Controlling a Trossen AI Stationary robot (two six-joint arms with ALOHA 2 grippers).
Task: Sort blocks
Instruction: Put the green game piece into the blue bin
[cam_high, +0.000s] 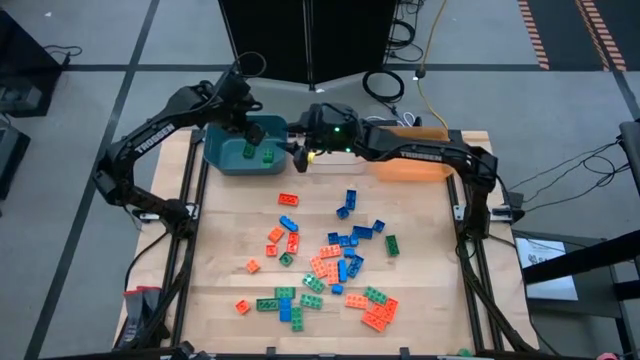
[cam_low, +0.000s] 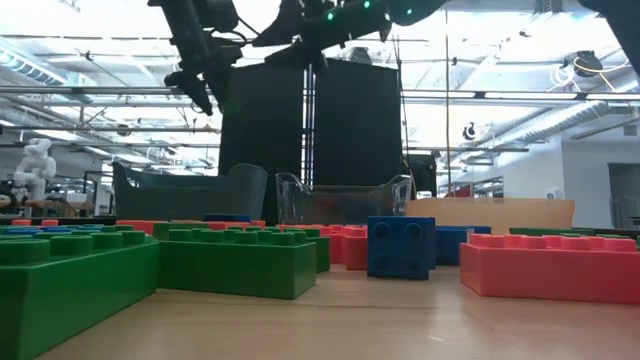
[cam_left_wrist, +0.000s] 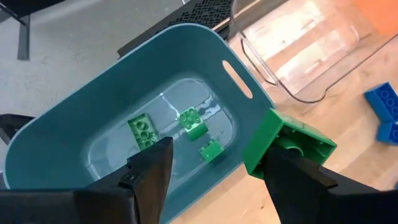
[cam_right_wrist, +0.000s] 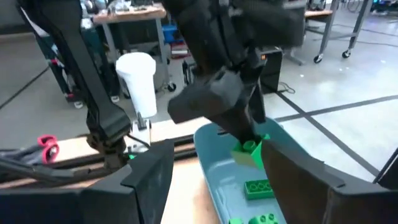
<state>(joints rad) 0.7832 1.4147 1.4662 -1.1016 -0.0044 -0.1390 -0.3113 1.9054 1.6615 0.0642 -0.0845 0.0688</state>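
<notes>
Three green blocks (cam_left_wrist: 186, 134) in teal bin (cam_left_wrist: 81, 106)

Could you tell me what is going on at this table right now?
The robot is sorting toy bricks by colour. Its left hand hangs over the teal bin with a green brick stuck against one finger, jaws apart. Three green bricks already lie inside. The right hand moves beside it, open and empty. Many loose bricks remain on the table.

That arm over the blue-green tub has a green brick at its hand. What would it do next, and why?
Probably let go. The left hand hangs above the teal bin with a green brick against one finger, and three green bricks already lie inside, so it should drop among them.
</notes>
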